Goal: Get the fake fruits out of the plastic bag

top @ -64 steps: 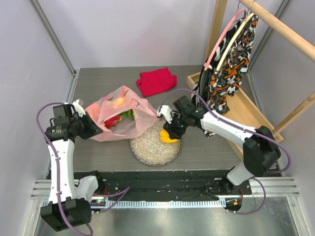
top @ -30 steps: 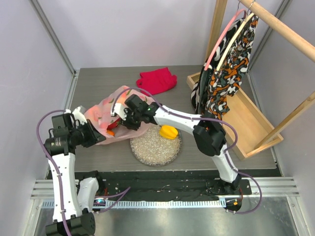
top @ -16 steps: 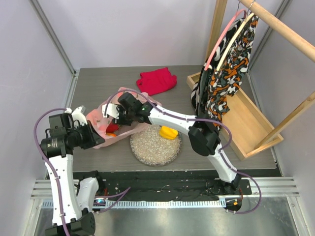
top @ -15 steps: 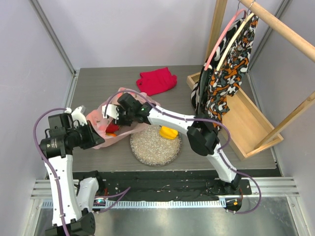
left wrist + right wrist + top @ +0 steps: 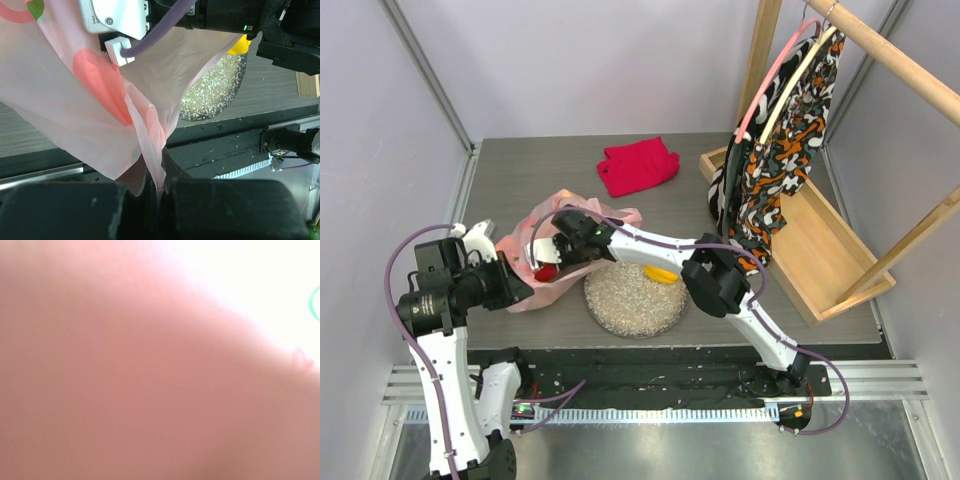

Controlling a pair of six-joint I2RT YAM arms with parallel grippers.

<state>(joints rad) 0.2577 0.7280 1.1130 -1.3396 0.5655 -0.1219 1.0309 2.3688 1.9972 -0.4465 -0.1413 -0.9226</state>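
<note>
Honestly, my right pincer is buried in the pink bag and I cannot tell whether it holds a fruit, so pulling out may drag the thin film from my left pincer, which pinches a fold of it tight. The bag lies crumpled just beside the plate, with a red fruit showing inside and one yellow fruit on the plate.

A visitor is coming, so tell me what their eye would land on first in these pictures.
The pale pink plastic bag at left stands out, one edge pinched in the left tool while the right tool is sunk in its mouth. Beside it a yellow fruit lies on the glittery plate, and a loud patterned garment hangs on the wooden rack at right.
</note>
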